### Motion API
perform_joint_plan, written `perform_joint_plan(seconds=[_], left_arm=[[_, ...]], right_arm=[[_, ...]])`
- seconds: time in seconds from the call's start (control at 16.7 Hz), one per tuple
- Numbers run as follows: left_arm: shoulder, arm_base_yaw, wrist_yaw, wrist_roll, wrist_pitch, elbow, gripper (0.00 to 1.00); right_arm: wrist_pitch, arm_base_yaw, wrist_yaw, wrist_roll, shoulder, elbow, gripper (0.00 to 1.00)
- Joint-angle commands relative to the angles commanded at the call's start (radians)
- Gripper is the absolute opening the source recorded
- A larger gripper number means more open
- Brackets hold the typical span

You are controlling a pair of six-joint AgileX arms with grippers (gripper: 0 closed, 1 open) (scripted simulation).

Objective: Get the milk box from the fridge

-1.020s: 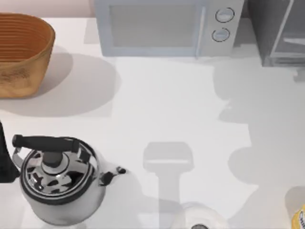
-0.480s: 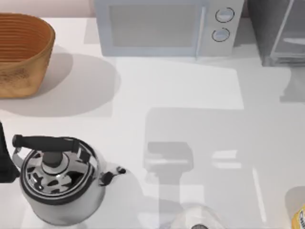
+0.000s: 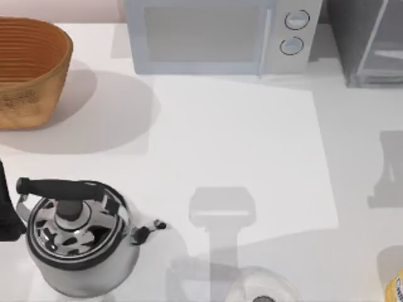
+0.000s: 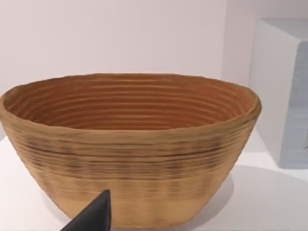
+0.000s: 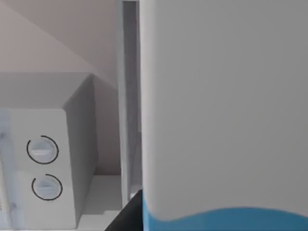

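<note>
The milk box (image 5: 221, 106) stands very close in the right wrist view, white above with a sky-blue band at its lower edge. My right gripper (image 5: 211, 227) is shut on it, and one dark fingertip (image 5: 126, 215) shows beside the carton's edge. Behind the carton is the grey frame of the fridge (image 5: 128, 96). In the top view the fridge (image 3: 368, 38) is at the back right corner, dark grey with a pale door panel. My left arm (image 3: 5, 211) is parked at the table's left edge, beside the kettle.
A white microwave (image 3: 217, 34) with two round knobs stands at the back centre. A woven basket (image 3: 28, 69) is at the back left and a steel kettle (image 3: 79, 236) at the front left. A yellow-labelled container (image 3: 395, 286) is at the front right, and a clear round object (image 3: 261, 292) is at the front edge.
The shadows on the right half of the table have shifted to the right. The objects on the table and my left arm have not moved.
</note>
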Motion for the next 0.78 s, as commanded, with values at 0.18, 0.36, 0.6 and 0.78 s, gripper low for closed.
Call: perform_joint_plan(seconds=[0.18,0.36,0.6,0.78], left_arm=[[0.0,0.0,0.0,0.0,0.0,0.0,1.0],[0.0,0.0,0.0,0.0,0.0,0.0,1.0],[0.0,0.0,0.0,0.0,0.0,0.0,1.0],[0.0,0.0,0.0,0.0,0.0,0.0,1.0]], right_arm=[[-0.135,0.037,0.035,-0.004,-0.217,-0.103,0.0],[-0.22,0.063,0.057,-0.007,-0.34,-0.167,0.0],[-0.24,0.069,0.063,-0.008,-0.369,-0.183,0.0],[-0.238,0.066,0.061,-0.006,-0.364,-0.181,0.0]])
